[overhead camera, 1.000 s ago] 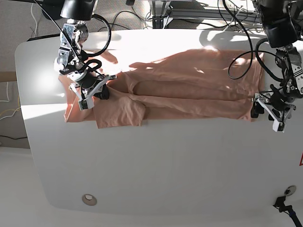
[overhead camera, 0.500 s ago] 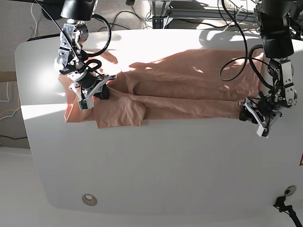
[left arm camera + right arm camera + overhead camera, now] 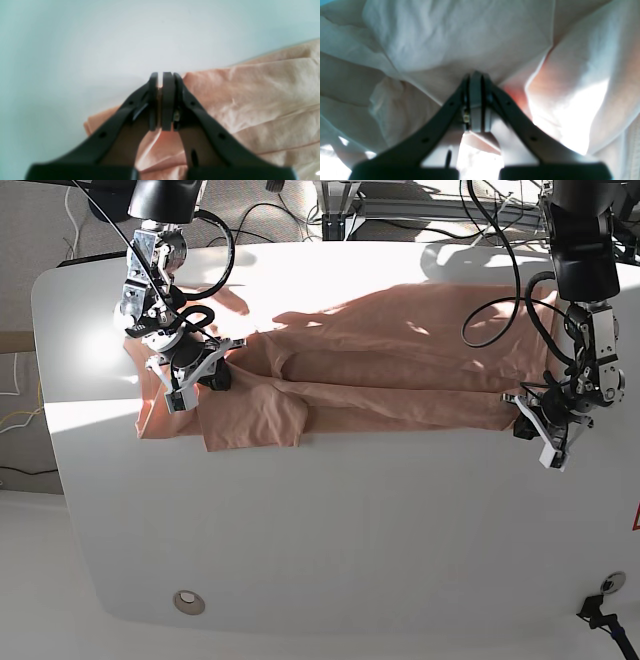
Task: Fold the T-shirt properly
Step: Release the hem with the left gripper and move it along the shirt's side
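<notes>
White tabletop (image 3: 330, 520) with rounded corners fills most of the base view, sunlit along its far edge, with grey floor and dark cables beyond that edge. Across the far half lies the T-shirt (image 3: 390, 350), salmon-pink and wrinkled, stretched from near the left edge almost to the right edge, its near part folded over into a long band; one flap (image 3: 250, 420) juts toward the near side by the left end. No print or label shows on the fabric.

At the cloth's right end the left gripper (image 3: 527, 415) has its dark jaws pressed together on the shirt's corner; the left wrist view shows a thin sliver of pink fabric caught between the pads (image 3: 168, 100). At the left end the right gripper (image 3: 205, 370) sits amid the folds with its jaws closed on the fabric, which bunches around its tip in the right wrist view.

A red marking (image 3: 635, 518) at the right edge is cut off and unreadable. Near the tabletop's near-left corner sits a small round metal fitting (image 3: 188, 602).
</notes>
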Tool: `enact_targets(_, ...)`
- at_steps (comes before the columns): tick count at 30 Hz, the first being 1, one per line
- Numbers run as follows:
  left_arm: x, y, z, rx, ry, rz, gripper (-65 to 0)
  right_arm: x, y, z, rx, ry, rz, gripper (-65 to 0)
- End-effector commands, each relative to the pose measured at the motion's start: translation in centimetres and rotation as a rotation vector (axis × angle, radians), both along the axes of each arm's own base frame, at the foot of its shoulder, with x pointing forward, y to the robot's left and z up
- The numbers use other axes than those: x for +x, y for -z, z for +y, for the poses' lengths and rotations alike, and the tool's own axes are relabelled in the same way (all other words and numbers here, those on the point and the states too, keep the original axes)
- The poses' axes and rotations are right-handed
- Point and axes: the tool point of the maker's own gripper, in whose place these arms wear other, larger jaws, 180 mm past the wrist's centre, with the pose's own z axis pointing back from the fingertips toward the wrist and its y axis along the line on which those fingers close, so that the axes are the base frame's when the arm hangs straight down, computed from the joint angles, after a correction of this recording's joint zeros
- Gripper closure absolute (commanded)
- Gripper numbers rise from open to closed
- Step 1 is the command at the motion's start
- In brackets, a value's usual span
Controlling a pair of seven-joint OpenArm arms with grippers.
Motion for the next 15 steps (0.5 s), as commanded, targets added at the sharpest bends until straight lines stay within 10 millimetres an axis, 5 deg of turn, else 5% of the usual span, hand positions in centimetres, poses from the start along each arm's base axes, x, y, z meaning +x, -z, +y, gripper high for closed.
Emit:
enact_targets(1, 0.8, -1.9, 1.1, 0.011, -0.004, -0.055, 0.0, -0.1, 0.0, -0.4, -0.026, -0.005, 0.014, 0.0)
enact_targets(8, -2.4, -4.5, 2.6, 0.073, -0.019, -0.137, 0.0, 0.0, 0.0, -0.5, -0.030, -0.006, 0.014, 0.0)
enact_targets(15, -7.1, -4.8, 3.1, 0.144, 0.009, -0.123, 0.0, 0.1, -0.1, -0.5, -0.026, -0.002, 0.011, 0.0)
